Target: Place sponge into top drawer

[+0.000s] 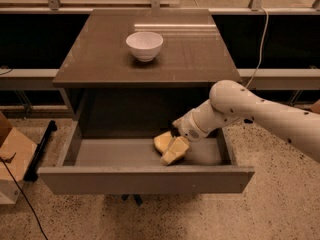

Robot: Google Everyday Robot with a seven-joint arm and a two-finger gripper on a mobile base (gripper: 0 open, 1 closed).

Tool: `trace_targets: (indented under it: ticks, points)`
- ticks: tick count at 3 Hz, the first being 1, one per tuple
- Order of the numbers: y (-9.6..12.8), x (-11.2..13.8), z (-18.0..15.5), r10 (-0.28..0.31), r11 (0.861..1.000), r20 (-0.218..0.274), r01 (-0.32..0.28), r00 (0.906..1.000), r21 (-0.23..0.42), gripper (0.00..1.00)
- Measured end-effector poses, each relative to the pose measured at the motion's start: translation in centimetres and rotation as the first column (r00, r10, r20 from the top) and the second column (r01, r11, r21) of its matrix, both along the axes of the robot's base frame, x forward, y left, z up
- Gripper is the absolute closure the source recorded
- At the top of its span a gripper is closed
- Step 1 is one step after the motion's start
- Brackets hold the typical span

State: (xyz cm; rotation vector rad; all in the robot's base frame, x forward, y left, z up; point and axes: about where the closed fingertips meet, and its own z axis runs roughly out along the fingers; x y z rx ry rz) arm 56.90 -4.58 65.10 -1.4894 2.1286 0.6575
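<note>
Bowl point(144, 45) on table point(200, 59) near middle; top drawer point(145, 180) open below front edge; inside, sponge point(162, 141) just beside gripper point(175, 151).

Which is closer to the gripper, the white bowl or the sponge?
The sponge, down inside the open top drawer right at the gripper; the white bowl sits up on the table, well away.

High frontal view, gripper point(170, 151) inside top drawer point(145, 180)
</note>
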Motion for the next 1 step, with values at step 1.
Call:
trace_targets:
  ticks: [1]
  points:
    - [0.0, 0.0, 0.0, 0.0, 1.0, 0.0, 0.0, 1.0, 0.0, 0.0]
